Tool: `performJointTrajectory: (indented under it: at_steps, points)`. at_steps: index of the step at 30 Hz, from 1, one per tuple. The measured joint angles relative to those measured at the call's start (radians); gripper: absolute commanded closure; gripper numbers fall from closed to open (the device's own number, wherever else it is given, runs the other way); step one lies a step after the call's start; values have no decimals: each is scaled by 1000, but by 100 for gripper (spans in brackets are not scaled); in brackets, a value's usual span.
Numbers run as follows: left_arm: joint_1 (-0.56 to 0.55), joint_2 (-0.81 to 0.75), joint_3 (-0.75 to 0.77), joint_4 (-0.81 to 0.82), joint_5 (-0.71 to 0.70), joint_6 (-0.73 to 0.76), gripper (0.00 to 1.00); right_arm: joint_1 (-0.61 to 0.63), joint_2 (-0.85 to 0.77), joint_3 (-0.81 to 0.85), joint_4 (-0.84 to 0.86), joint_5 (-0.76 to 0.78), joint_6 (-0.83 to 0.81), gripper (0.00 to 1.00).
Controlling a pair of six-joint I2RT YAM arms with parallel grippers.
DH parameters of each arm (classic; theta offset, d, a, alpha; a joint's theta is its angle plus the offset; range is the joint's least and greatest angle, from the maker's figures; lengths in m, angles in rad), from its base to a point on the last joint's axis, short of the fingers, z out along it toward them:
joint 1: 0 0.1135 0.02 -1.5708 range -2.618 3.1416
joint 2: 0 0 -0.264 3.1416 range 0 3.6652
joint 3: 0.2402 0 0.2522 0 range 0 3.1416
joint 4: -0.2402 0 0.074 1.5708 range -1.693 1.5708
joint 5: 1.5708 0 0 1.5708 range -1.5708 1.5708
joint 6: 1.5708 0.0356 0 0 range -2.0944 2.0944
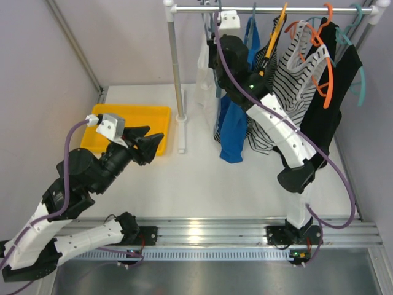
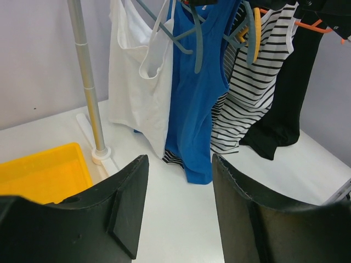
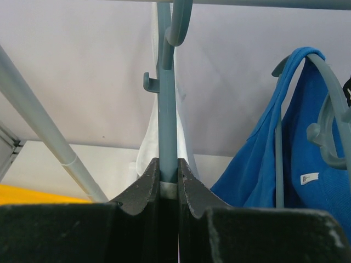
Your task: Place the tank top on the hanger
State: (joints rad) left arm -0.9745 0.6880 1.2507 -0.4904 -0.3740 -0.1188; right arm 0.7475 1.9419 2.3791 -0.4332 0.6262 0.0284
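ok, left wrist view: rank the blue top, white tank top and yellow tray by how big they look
1. blue top: largest, and the longest drop.
2. tank top: somewhat smaller.
3. yellow tray: smallest as seen, but it is partly out of frame, so its full extent is unsure.

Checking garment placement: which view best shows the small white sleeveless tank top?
The left wrist view: the white tank top hangs nearly whole. The top external view shows only a pale strip beside the right arm; the right wrist view, a white sliver behind the slim grey-blue hanger.
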Motion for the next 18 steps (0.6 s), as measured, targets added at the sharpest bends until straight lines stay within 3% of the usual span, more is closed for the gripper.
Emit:
performJointTrajectory:
  at_steps: [18]
  points:
    - [0, 12, -2, 0, -2, 10, 44, -19, 10, -16, 3, -22, 23, 100]
